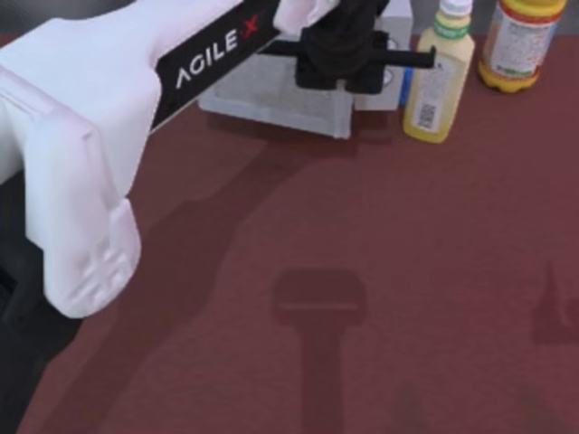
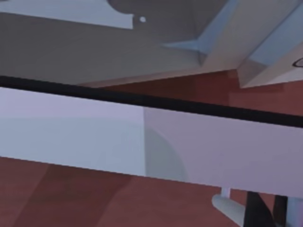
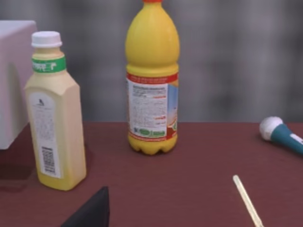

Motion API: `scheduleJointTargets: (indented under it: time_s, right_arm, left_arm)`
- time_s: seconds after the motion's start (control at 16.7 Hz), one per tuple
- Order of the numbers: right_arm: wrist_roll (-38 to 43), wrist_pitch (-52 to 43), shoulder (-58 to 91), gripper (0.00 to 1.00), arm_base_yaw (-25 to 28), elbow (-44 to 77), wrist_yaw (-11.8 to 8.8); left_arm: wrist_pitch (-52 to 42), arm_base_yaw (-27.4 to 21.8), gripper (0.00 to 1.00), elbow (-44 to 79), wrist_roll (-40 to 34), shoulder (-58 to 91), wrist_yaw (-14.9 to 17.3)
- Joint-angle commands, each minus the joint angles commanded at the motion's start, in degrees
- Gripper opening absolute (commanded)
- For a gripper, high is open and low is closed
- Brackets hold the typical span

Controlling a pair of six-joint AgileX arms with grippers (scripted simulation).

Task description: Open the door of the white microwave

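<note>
The white microwave stands at the back of the table, mostly under my left arm. Its door is swung out from the body toward the table's front. In the left wrist view the door is a white panel with a black top edge, and the grey cavity lies open behind it. My left gripper is at the door's free edge. Its black fingers stand close together around the door's grey bar handle. My right gripper shows only as a black wedge, parked off to the right.
A cream bottle with a green band stands just right of the microwave, and a yellow-orange bottle is farther right. A teal microphone-like object and a pale stick lie on the red table at the right.
</note>
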Motion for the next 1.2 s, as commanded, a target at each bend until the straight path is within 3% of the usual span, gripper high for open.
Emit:
scheduleJointTargets:
  time_s: [0.66,1.2]
  right_arm:
    - [0.0,0.0,0.0,1.0,0.0,0.0,0.0]
    - [0.0,0.0,0.0,1.0,0.0,0.0,0.0]
  left_arm:
    - [0.2,-0.4,0.0,-0.2,-0.1,0.0,0.3]
    - [7.1,0.6,0.0,-13.6,5.7,-7.8,2.8]
